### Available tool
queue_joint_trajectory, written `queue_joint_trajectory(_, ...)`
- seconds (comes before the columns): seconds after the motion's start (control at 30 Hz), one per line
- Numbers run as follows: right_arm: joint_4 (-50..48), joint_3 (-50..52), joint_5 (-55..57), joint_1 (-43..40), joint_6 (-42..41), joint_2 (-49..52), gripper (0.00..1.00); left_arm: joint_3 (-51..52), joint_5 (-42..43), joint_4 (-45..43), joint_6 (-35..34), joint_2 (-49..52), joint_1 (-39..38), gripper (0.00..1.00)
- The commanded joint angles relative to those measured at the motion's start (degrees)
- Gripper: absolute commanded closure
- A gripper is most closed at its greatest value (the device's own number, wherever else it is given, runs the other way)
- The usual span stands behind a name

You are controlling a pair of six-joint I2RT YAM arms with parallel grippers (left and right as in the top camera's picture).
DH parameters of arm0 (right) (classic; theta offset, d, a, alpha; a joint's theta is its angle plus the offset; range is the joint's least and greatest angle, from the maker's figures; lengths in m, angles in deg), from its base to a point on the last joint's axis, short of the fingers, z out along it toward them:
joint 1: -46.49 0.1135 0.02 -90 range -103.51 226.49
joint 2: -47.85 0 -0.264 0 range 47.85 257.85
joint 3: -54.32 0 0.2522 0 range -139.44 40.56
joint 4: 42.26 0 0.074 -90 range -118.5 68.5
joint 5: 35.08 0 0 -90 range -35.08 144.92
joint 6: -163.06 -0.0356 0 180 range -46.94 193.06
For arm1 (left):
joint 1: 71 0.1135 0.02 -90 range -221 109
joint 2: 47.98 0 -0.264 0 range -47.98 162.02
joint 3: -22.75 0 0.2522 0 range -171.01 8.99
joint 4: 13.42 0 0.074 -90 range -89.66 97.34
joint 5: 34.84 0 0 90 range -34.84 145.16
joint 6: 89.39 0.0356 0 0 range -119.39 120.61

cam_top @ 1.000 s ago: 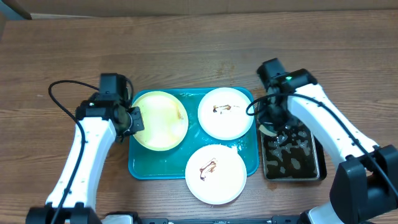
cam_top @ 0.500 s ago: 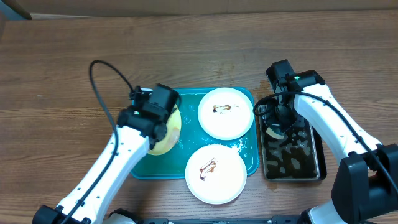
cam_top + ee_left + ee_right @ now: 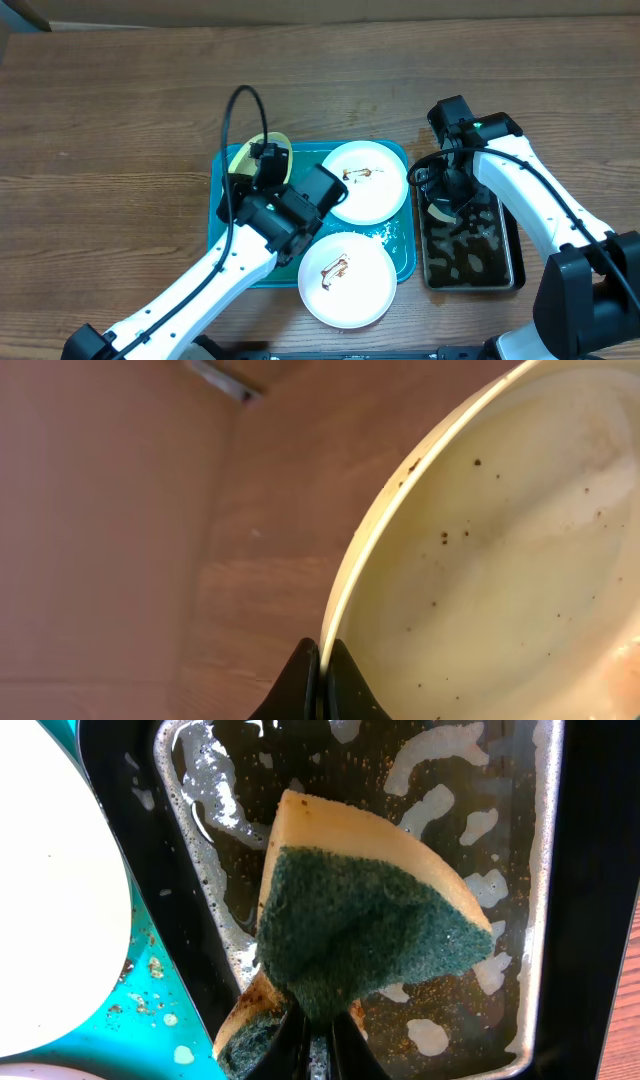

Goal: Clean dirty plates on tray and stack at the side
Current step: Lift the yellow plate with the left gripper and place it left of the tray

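the plates are three. a pale yellow-green round plate (image 3: 480, 560), speckled with dark crumbs, is held lifted and tilted over the upper left of the large teal-blue rectangular plastic tray (image 3: 402, 255). two white round plates with brown smears at centre lie flat: one (image 3: 363, 181) in the tray's upper right, one (image 3: 346, 279) at its lower edge, overhanging the rim toward the bottom of the frame.

the main risk is judged to be a slip of the lifted plate. only a thin strip of its rim is pinched, so a sideways push from scrubbing could twist it out of the grip and drop it onto the white plates below. the overhanging white plate could also be nudged off the tray by the left arm, which passes just beside it. suds could be dripped across the tray when the wet sponge is carried over from the small black rectangular tray (image 3: 585, 870).

the jaws of the left gripper (image 3: 318, 678) are closed to a narrow slit, with the plate's rim clamped between them. the jaws of the right gripper (image 3: 315, 1045) are closed tight on a yellow sponge with a green scouring face (image 3: 360, 930). the sponge is bunched by the pinch and held over the foamy water in the black tray; whether it touches the water cannot be told.
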Motion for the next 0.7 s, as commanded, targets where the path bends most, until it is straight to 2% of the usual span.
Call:
queue_joint_trajectory(0.0,-0.2,0.2,0.6,-0.1,0.2,-0.9,0.96,-1.6,-8.1,-0.2,-1.6,-1.6,-1.0,0.96)
queue_joint_trajectory(0.33,-0.2,0.2,0.6,-0.1,0.2,-0.9,0.96,-1.6,-6.4,-0.2,-1.7,-1.6,-0.8,0.96)
queue_joint_trajectory(0.53,0.1,0.2,0.6,-0.1,0.2,-0.9,0.96,-1.6,5.9,-0.1,-4.7,-1.6,5.3,0.96)
queue_joint_trajectory(0.67,0.5,0.2,0.6,-0.1,0.2,-0.9,0.96,-2.0,17.9,-0.1,-5.3,-1.9,14.8,0.96)
